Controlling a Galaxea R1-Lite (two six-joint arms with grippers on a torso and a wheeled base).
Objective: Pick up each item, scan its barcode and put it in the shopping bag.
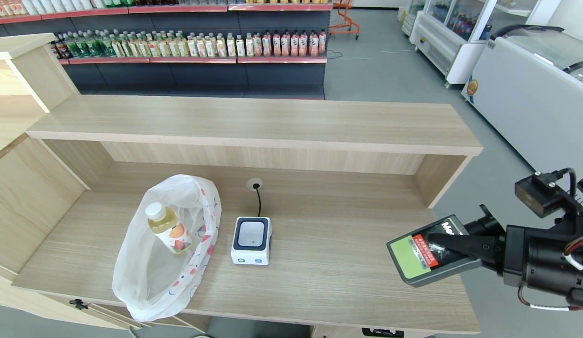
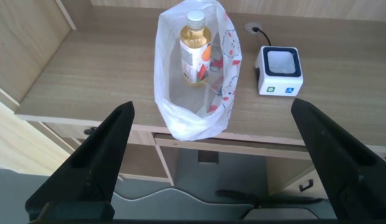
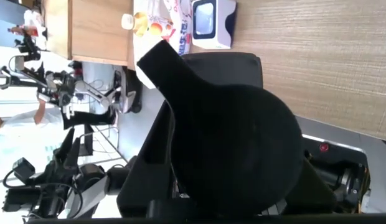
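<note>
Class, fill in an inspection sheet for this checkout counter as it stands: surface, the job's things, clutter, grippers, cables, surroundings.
Surface: light wood counter with a raised ledge behind it.
Job's things: white shopping bag stands open on the counter's left, with a bottle leaning inside; scanner is beside the bag, window up; flat dark box is held at the counter's right end.
Clutter: nothing seen.
Grippers: left gripper open, off the counter's front edge, facing the bag; right gripper shut on the flat dark box.
Cables: black scanner cable runs to a hole in the counter.
Surroundings: shelves of bottles and freezers across the aisle.
</note>
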